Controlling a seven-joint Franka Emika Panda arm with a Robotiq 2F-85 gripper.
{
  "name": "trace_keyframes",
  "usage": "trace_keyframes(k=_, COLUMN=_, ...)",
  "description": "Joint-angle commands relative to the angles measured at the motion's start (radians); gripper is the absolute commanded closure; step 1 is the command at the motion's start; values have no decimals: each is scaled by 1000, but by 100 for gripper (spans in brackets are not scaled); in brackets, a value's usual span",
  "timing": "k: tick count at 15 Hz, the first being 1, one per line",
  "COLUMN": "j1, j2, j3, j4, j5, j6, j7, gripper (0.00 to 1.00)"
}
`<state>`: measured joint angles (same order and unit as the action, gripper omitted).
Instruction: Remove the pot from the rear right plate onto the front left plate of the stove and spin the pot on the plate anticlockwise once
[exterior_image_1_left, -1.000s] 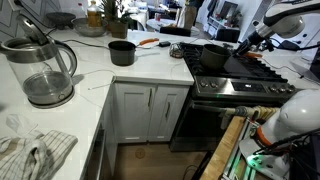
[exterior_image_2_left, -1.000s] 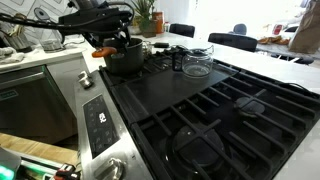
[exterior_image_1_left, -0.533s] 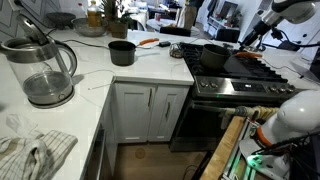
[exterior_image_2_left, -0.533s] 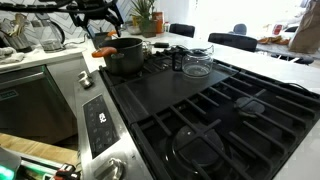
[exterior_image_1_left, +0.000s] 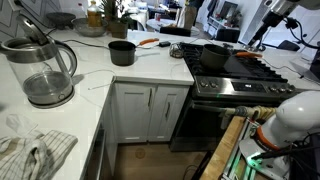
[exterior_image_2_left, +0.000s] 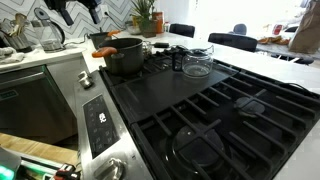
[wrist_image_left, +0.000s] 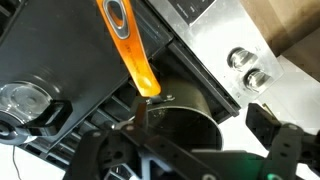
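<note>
Hovering high over the stove (exterior_image_1_left: 248, 72), my arm hangs the end effector (exterior_image_2_left: 80, 11) released and empty, well apart from the pot (exterior_image_2_left: 122, 57) sitting on the front left plate (exterior_image_2_left: 150, 68).

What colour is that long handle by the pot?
Bright orange with a grey inset; the handle shows best in the wrist view, meeting the pot at its rim.

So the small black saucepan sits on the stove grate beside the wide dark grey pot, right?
No: the small black saucepan stands on the white countertop, apart from the wide dark grey pot on the stove grate, as an exterior view shows.
</note>
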<state>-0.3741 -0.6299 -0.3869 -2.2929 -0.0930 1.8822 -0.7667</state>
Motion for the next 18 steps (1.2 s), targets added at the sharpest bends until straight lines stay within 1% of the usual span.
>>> trace_keyframes(k=1, j1=-2, j2=-95, j3=2, j4=-88, j5=-84, j6=-15, j7=77, gripper=25)
trace_keyframes(k=2, j1=0, j2=-109, j3=-4, j4=-113, j5=-98, j6=13, j7=87, gripper=28)
trace_keyframes(k=3, j1=2, j2=-116, j3=-9, j4=-129, j5=-108, j6=16, j7=101, gripper=34)
trace_keyframes(k=4, j1=3, j2=-120, j3=-16, j4=-145, j5=-115, j6=23, j7=114, gripper=44)
trace_keyframes(k=6, j1=9, j2=-124, j3=-32, j4=-173, j5=-119, j6=50, j7=139, gripper=58)
trace_keyframes(k=9, j1=8, j2=-111, j3=-56, j4=-209, j5=-117, j6=135, j7=166, gripper=82)
trace_keyframes(k=11, j1=3, j2=-95, j3=-72, j4=-226, j5=-116, j6=191, j7=182, gripper=95)
trace_keyframes(k=12, j1=3, j2=-88, j3=-80, j4=-231, j5=-112, j6=213, j7=188, gripper=100)
trace_keyframes(k=15, j1=-4, j2=-69, j3=-98, j4=-239, j5=-113, j6=257, j7=201, gripper=100)
trace_keyframes(k=18, j1=-12, j2=-43, j3=-118, j4=-227, j5=-115, j6=267, j7=201, gripper=100)
